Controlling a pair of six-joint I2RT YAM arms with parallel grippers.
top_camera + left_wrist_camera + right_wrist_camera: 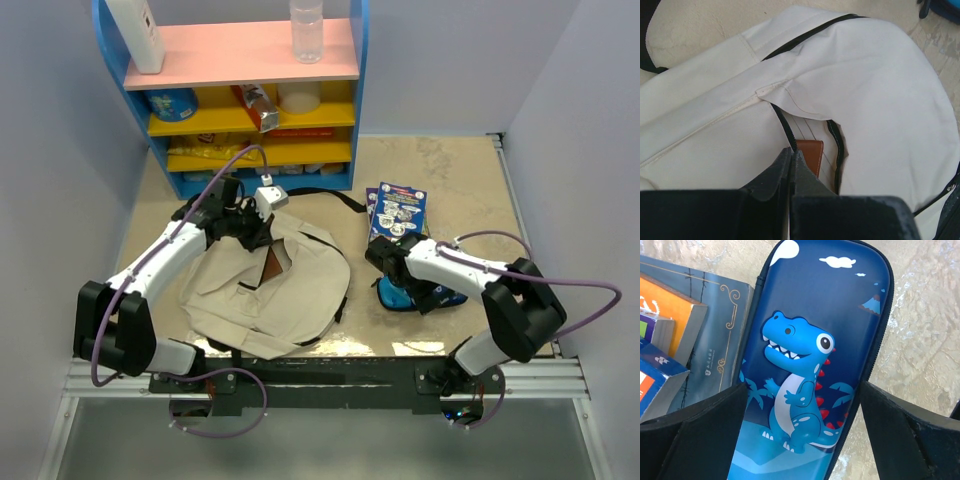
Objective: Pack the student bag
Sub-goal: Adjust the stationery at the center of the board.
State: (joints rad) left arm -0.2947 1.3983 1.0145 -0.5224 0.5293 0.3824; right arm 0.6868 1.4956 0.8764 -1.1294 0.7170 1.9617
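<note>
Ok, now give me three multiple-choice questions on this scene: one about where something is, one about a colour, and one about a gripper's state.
1. Where does the pencil case lie?
A. On the table, right of the backpack
B. Inside the bag
C. On the top shelf

2. What colour is the dinosaur on the pencil case?
A. Red
B. Blue
C. Yellow

3. How does the right gripper stand?
A. Shut on a strap
B. Shut on a book
C. Open, straddling the pencil case

Answers:
1 A: the top view shows it on the tabletop, apart from the backpack.
2 B: the right wrist view shows a bright blue body with a pale belly.
3 C: its jaws stand wide, one on either side of the case.
</note>
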